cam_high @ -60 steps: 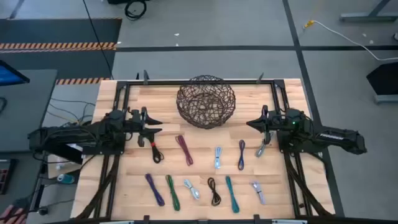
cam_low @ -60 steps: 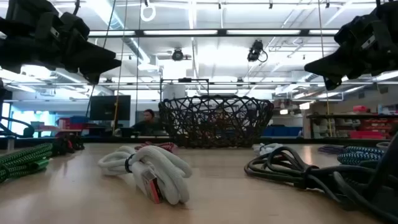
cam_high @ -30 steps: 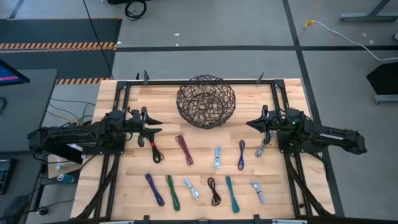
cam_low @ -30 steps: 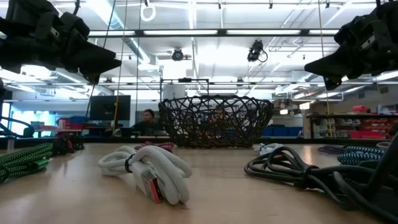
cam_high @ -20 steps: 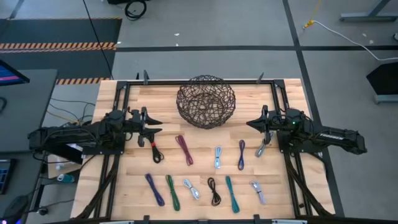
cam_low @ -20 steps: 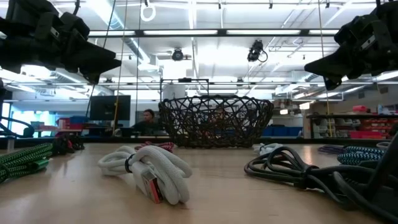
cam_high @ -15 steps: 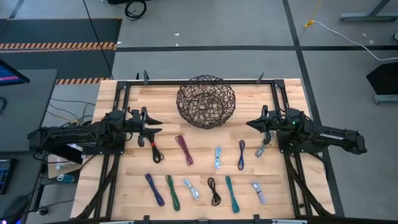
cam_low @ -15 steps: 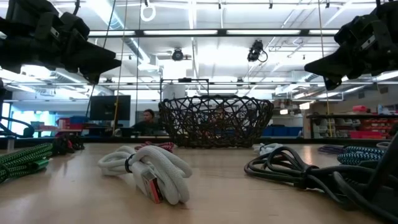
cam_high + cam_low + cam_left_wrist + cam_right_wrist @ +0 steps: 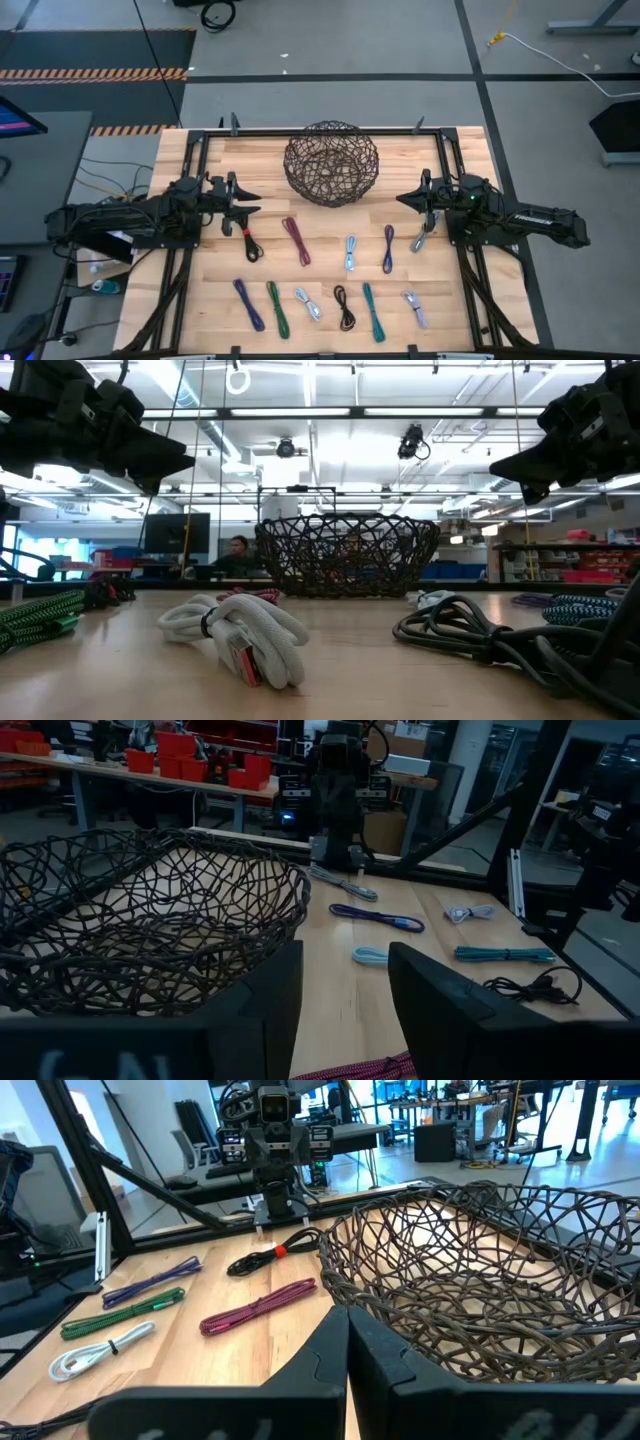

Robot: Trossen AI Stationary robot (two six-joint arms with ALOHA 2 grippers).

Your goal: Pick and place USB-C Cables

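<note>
On a wooden table (image 9: 210,300) in a bright workshop, USB-C Cables (image 9: 340,290) are lying in two rows in front of a wire basket (image 9: 331,163), while the left gripper (image 9: 243,203) is hovering with fingers parted and the right gripper (image 9: 408,202) is hovering clenched, both empty.

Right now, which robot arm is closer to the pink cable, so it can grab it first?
The left one, probably. The left gripper hangs open just beside the magenta cable, with only the black cable nearer. The right gripper is shut and sits across the table, past the wire basket.
</note>
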